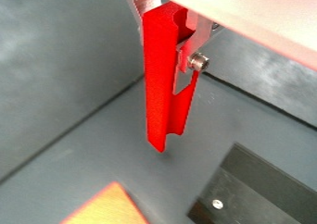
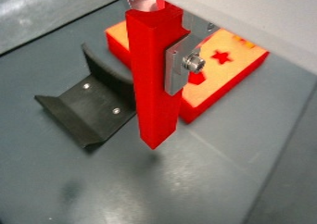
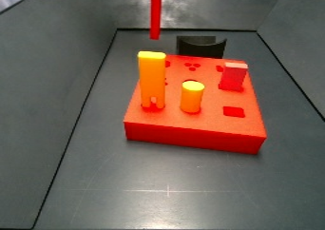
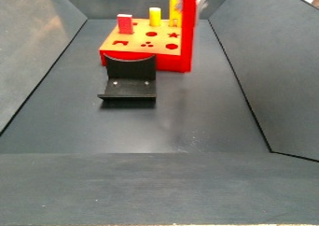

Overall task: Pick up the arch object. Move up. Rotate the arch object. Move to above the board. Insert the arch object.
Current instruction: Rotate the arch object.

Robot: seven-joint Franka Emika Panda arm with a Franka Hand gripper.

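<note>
My gripper (image 1: 168,80) is shut on the arch object (image 1: 161,89), a bright-red grooved bar that hangs upright from the jaws, well above the floor. One silver finger (image 2: 177,66) presses its side; the gripper (image 2: 155,70) and the bar (image 2: 151,98) show in both wrist views. In a side view only the bar's thin lower end (image 3: 155,10) shows, with the gripper out of frame. The board (image 3: 197,124) is a large red square block on the floor, also seen in a wrist view (image 2: 229,66) and a side view (image 4: 149,45), below and to one side of the bar.
The board carries an orange-yellow upright piece (image 3: 151,77), a yellow cylinder (image 3: 192,96) and a short red block (image 3: 234,75). The dark fixture (image 2: 87,107) stands on the floor beside the board, also in both side views (image 3: 200,46) (image 4: 129,83). Grey walls enclose the floor.
</note>
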